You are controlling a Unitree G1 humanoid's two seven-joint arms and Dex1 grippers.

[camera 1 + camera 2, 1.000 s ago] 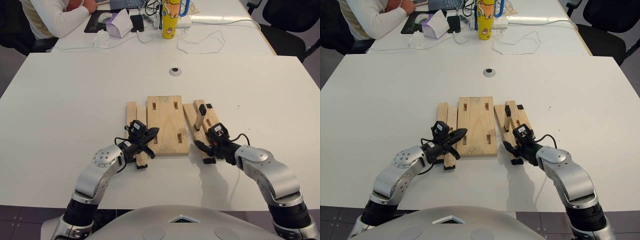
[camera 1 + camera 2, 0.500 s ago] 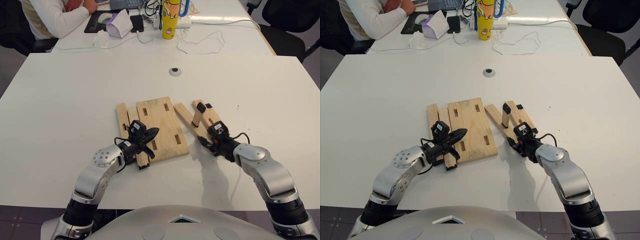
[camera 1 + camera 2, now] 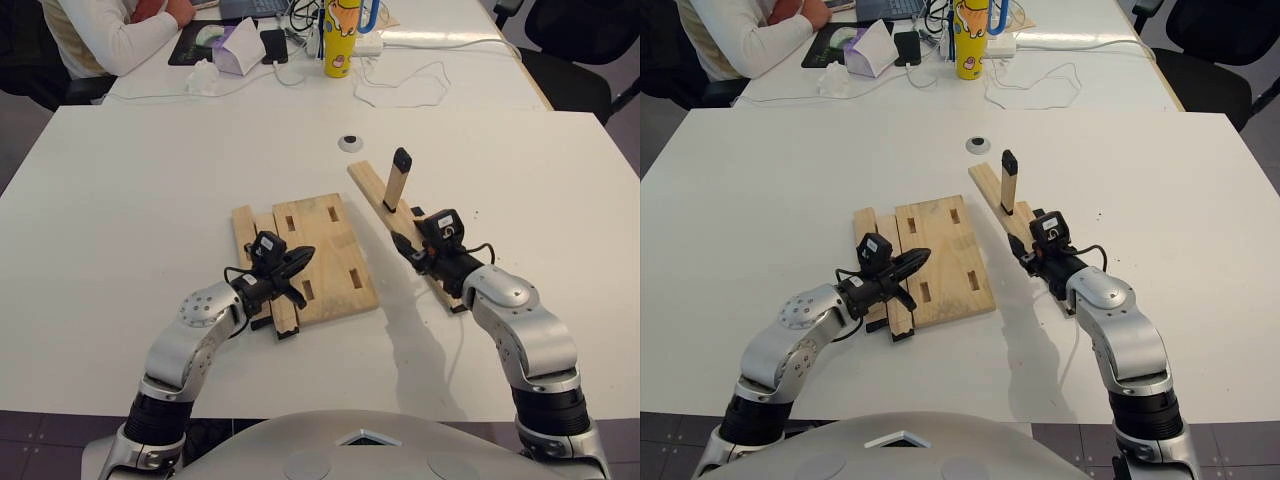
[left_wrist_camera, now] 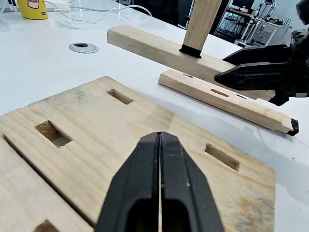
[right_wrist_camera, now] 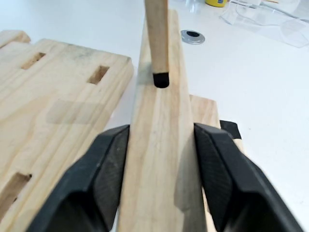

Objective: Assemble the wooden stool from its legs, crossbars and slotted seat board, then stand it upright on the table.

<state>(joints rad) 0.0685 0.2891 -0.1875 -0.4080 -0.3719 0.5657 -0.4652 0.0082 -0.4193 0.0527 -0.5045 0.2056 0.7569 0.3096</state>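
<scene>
The slotted seat board (image 3: 322,252) lies flat mid-table, turned slightly, with two leg pieces (image 3: 254,243) along its left side. My left gripper (image 3: 303,256) is shut with nothing between its fingers (image 4: 159,159), hovering low over the board's left part. My right gripper (image 3: 408,246) is shut on a long wooden leg (image 5: 159,121), to the right of the board. A short bar (image 3: 396,182) with a black tip stands up from a slot in that leg. Another leg (image 4: 227,99) lies on the table beneath it.
A round grommet (image 3: 349,143) sits in the table behind the parts. On the table behind stand a yellow cup (image 3: 340,40), loose cables (image 3: 405,85) and other desk items. Bare white tabletop (image 3: 120,200) stretches to both sides.
My right gripper has swung the leg with its upright bar up and back, its far end turning to the left. The board and left leg pieces turned slightly. My left gripper stayed shut.
</scene>
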